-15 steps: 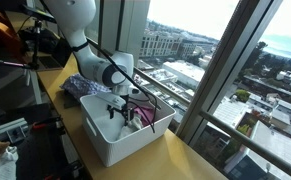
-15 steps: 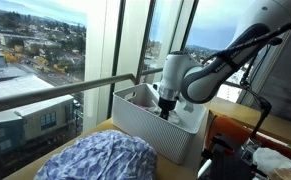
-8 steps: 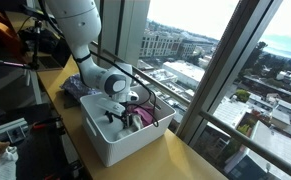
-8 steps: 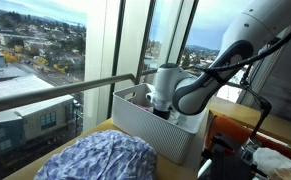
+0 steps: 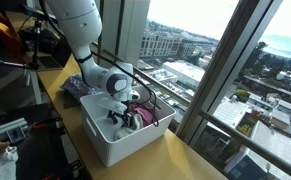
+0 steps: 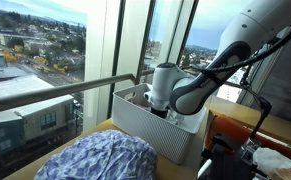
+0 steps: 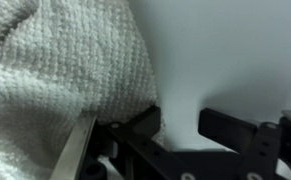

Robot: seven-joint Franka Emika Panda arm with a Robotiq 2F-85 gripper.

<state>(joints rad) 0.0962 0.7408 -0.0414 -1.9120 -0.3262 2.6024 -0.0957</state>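
One hand (image 5: 118,117), one white towel (image 7: 55,70), one bin (image 5: 113,152)

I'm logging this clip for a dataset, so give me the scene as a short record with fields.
setting: table by tall windows
gripper: down inside white bin, jaws part open, whether moving unclear
nearest: white towel, by a finger
in bin: pinkish garment
beside bin: blue patterned cloth
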